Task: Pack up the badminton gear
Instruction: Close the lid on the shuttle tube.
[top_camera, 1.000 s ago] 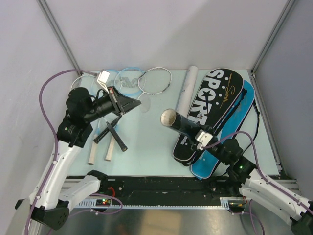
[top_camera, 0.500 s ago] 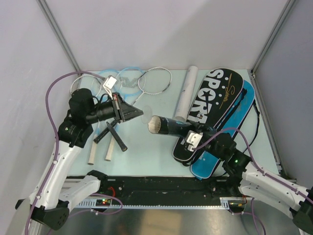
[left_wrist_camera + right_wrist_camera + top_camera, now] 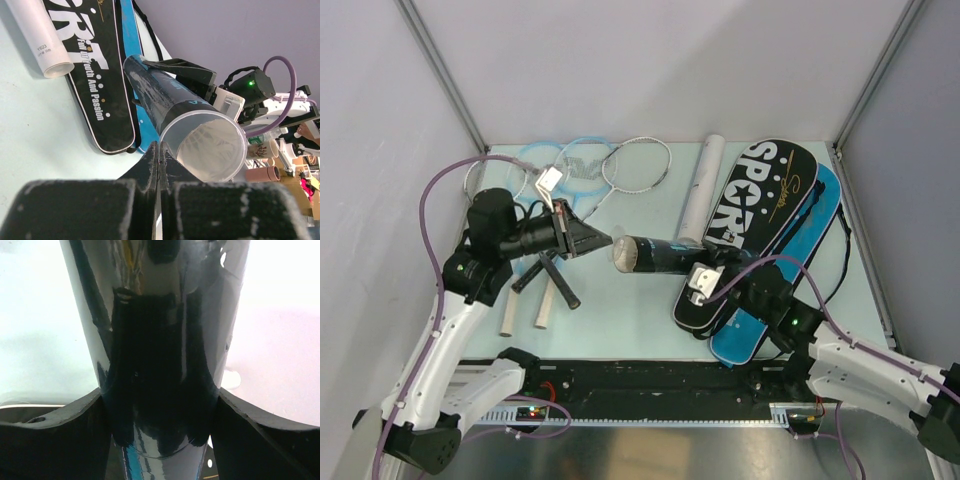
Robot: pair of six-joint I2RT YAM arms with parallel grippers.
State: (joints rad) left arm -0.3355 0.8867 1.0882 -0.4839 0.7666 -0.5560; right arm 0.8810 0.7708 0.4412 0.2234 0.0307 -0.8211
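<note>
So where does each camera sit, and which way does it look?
Top external: above, behind the arms, looking down at the table; both arms show.
Left wrist: on the left arm, looking past the shut left gripper into the open black tube.
Right wrist: on the right arm, looking along that tube in the right gripper.
All share the tube.

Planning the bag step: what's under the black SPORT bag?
A blue bag lies under the black SPORT bag, only its right edge and near end showing. Anything else beneath is covered.
</note>
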